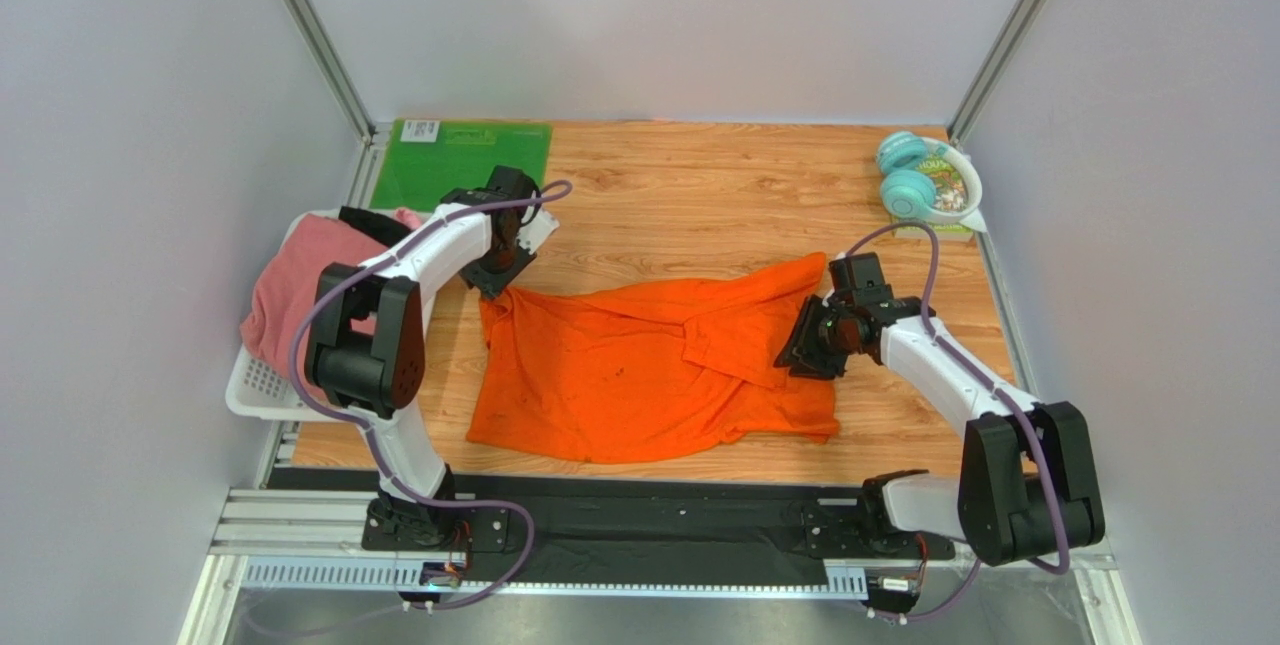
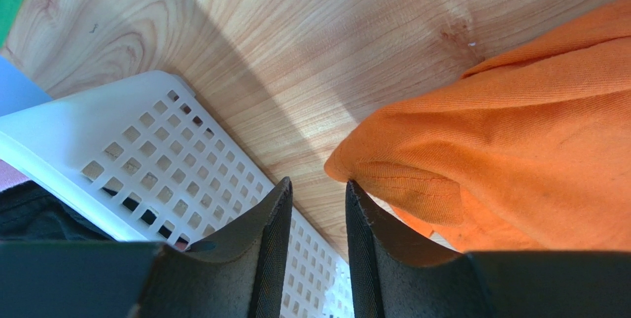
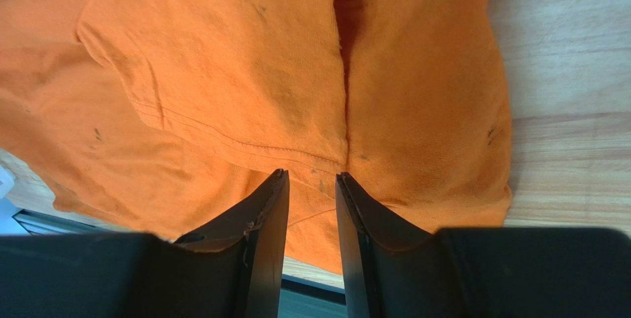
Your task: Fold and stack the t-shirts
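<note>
A bright orange t-shirt (image 1: 654, 368) lies spread and rumpled on the wooden table, one flap folded over near its right side. My left gripper (image 1: 501, 282) hangs at its upper left corner. In the left wrist view that gripper (image 2: 318, 181) is open, with the orange t-shirt's (image 2: 518, 133) hemmed corner just touching the right fingertip and nothing between the jaws. My right gripper (image 1: 793, 357) hovers over the shirt's right part. It (image 3: 309, 174) stands open above a stitched hem of the orange t-shirt (image 3: 244, 74). A pink t-shirt (image 1: 301, 285) and a black one (image 1: 376, 225) lie in the basket.
A white perforated basket (image 1: 256, 383) stands at the table's left edge, close beside my left gripper, and its wall (image 2: 111, 140) fills the left wrist view's left. A green mat (image 1: 458, 158) lies at the back left. Teal headphones (image 1: 909, 177) and a small bowl sit back right.
</note>
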Motion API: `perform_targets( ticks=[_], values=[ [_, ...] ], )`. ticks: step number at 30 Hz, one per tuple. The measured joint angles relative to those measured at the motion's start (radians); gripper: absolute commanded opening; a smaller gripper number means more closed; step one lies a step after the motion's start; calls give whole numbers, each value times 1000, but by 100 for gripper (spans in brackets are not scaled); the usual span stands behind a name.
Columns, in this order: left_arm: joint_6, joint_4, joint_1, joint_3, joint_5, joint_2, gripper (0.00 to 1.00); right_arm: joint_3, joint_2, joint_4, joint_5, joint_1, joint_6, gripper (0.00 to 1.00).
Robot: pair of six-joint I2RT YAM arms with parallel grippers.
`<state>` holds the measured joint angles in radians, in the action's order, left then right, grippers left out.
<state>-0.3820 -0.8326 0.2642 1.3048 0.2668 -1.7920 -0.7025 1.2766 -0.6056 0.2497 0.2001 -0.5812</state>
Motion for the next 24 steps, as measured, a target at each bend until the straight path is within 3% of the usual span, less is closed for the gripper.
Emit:
perform_targets(
  ticks=[8, 13, 17, 24],
  values=[
    [16, -39, 0, -12, -55, 51, 40, 24, -4, 3, -1, 47, -14, 36],
    [8, -119, 23, -80, -148, 238, 42, 32, -128, -53, -32, 70, -17, 38],
    [-2, -168, 117, -189, -173, 396, 42, 32, -210, -64, -47, 71, -19, 34],
    [-5, -215, 177, -294, -208, 371, 42, 43, -113, -94, -58, 80, -21, 40]
  ],
)
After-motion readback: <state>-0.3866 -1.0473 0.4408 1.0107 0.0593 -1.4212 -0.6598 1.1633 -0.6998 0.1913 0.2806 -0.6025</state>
